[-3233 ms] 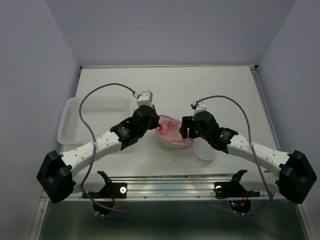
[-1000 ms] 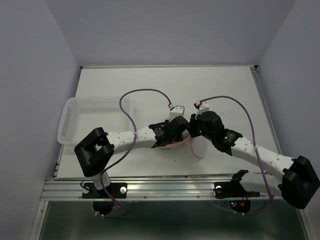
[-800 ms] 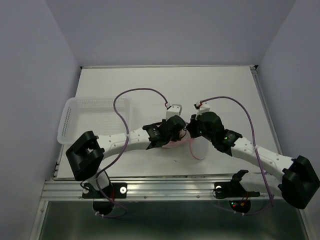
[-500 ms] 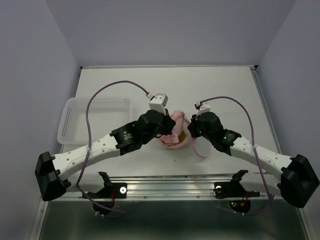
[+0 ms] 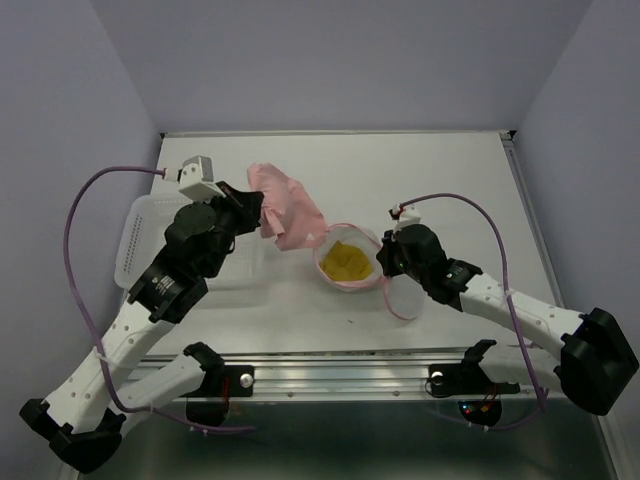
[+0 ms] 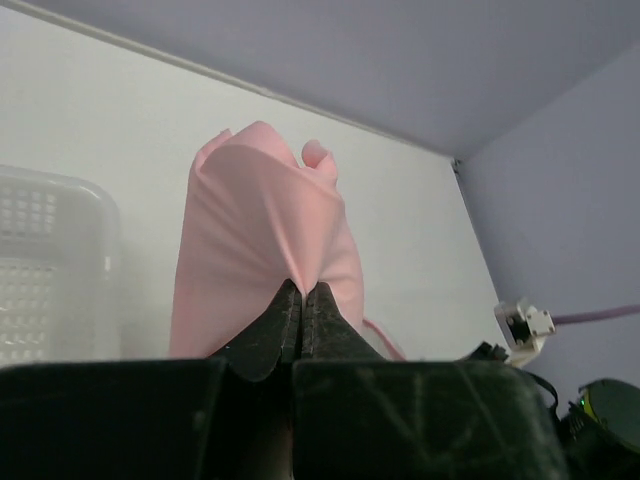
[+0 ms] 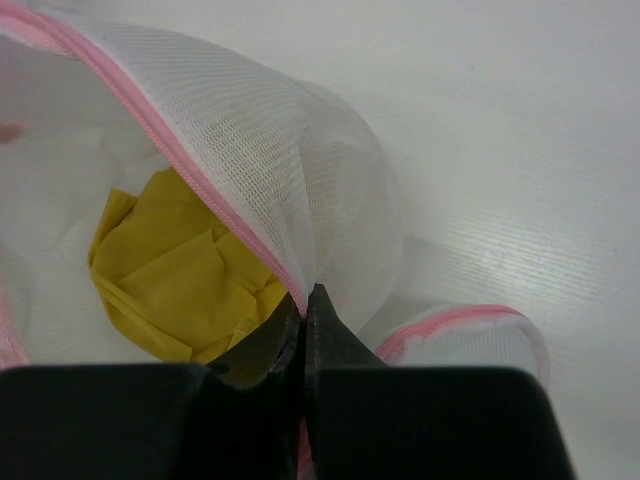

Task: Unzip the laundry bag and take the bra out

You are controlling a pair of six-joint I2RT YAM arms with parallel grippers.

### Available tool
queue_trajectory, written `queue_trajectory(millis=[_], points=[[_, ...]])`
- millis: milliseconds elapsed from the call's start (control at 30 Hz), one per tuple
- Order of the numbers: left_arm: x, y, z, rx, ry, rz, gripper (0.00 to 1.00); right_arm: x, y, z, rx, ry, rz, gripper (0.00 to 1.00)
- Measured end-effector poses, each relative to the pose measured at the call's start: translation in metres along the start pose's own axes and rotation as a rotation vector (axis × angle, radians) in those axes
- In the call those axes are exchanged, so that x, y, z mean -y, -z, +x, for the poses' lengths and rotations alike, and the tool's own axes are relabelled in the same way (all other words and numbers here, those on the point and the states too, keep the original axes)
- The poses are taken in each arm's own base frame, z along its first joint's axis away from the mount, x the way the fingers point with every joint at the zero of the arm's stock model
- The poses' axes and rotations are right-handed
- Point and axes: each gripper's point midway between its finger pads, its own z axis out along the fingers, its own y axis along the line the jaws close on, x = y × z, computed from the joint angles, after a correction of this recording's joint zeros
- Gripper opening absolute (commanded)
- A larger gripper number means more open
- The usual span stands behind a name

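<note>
Hanging from the tightly closed left gripper (image 6: 302,290), the pink bra (image 5: 285,205) is outside the laundry bag (image 7: 290,150), basket (image 5: 135,215) just leftward; right gripper (image 7: 303,300), closed too, pinches the bag's rim.

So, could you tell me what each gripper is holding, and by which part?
The left gripper is shut on a fold of the pink bra. The right gripper pinches the laundry bag at its pink zipper rim.

The left arm (image 5: 125,335) and right arm (image 5: 520,315) both pair white links with black joint housings. A purple cable (image 5: 68,225) loops to each white wrist camera (image 5: 197,177). The left tool (image 6: 301,290) is black and tapered.
</note>
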Motion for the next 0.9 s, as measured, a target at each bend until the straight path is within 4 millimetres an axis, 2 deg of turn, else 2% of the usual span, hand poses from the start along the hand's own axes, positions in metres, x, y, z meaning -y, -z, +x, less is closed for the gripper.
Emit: queue_trajectory(millis=[200, 300, 367, 600, 667, 767, 900], points=[[-0.041, 0.020, -0.073, 0.172, -0.043, -0.220, 0.00, 0.000, 0.000, 0.001, -0.003, 0.001, 0.000, 0.01], [-0.062, 0.028, -0.090, 0.211, -0.080, -0.337, 0.00, 0.000, 0.000, 0.001, -0.003, 0.001, 0.000, 0.01], [-0.080, 0.031, -0.096, 0.218, -0.114, -0.429, 0.00, 0.001, 0.001, 0.002, -0.001, 0.004, -0.001, 0.01], [-0.173, 0.034, -0.091, 0.136, -0.230, -0.809, 0.00, 0.001, 0.004, 0.003, 0.001, 0.006, -0.007, 0.01], [-0.213, 0.031, -0.078, 0.067, -0.254, -0.925, 0.00, 0.001, 0.004, 0.002, 0.003, 0.005, -0.009, 0.01], [-0.258, 0.029, -0.056, -0.042, -0.267, -1.033, 0.00, 0.000, 0.005, 0.002, 0.005, 0.005, -0.013, 0.01], [-0.306, 0.020, -0.029, -0.163, -0.240, -1.095, 0.00, 0.000, 0.007, 0.003, 0.006, 0.005, -0.016, 0.01]])
